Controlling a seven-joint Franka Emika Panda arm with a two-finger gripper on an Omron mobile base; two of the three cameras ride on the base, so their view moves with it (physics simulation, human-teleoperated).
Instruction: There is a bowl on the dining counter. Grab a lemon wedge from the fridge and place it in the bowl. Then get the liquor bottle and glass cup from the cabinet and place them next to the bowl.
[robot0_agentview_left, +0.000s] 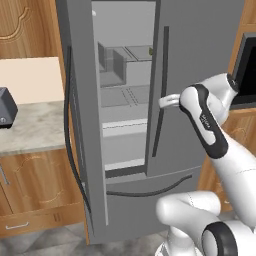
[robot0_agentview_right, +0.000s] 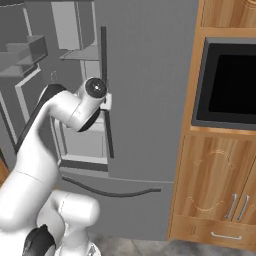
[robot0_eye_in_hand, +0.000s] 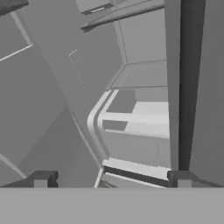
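We are facing the fridge (robot0_agentview_left: 200, 45), left door swung open.
Our gripper (robot0_eye_in_hand: 111, 178) is hanging with jaws wide apart, gripping nothing.

fridge (robot0_agentview_left: 200, 45): top and upper doors cut off at the upper frame edge | small greenish speck (robot0_agentview_left: 151, 51) on an upper shelf: too small to be identified | gripper (robot0_eye_in_hand: 109, 179): just the tips seen, at the bottom of the hand view | dark appliance (robot0_agentview_left: 6, 107): cut off at the left edge
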